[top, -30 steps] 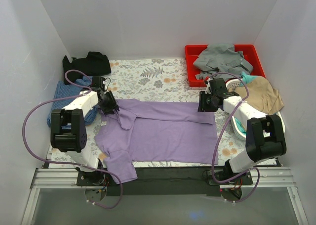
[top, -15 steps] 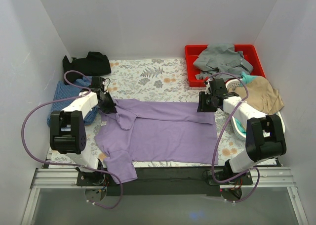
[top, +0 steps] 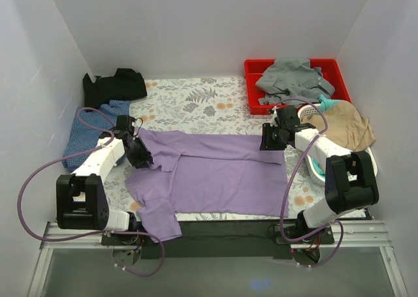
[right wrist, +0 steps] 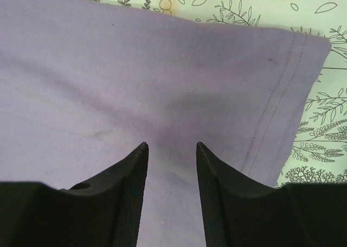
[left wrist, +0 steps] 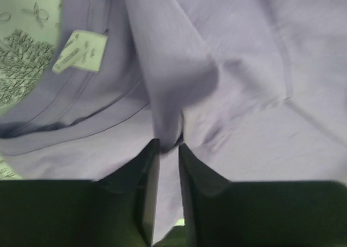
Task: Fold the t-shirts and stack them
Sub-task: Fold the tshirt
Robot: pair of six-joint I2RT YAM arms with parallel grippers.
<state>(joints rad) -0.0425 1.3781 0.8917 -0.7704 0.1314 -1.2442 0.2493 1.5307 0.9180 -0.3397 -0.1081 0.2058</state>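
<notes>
Evidently the step in hand is a lengthwise fold of the soft lilac-purple short-sleeved t-shirt (top: pixel 215 173). It lies spread across the middle of the flower-printed worktop (top: pixel 196 101), neck end toward the left arm and hem toward the right.

The left claw (left wrist: pixel 168 146) is pressed almost together on a raised ridge of the lilac cloth, just beside the neckband and the small white sewn-in label (left wrist: pixel 80 51). The right claw (right wrist: pixel 172 146) stands spread over the far hem corner. Flat cloth shows between its fingers and the stitched hem line runs just beside them; it appears to grip nothing.

To do this well, I judge the right claw should first close on that corner, taking both layers if the cloth is doubled there. A thin pinch would likely slip. Only then should both arms rise, and together, so the edge between them is taut and level rather than sagging in the middle. The lift should be low, just enough to clear the shirt's own body, and the edge carried toward the near side in one even sweep.

The left pinch holds a bunched fold rather than a clean edge, so creases may be dragged along. A slight outward pull from each side should smooth them.

The crumpled black t-shirt (top: pixel 114 83) sits at the far left corner. The blue fine-checked t-shirt (top: pixel 81 137) lies just beside the left arm, which should keep off it.
</notes>
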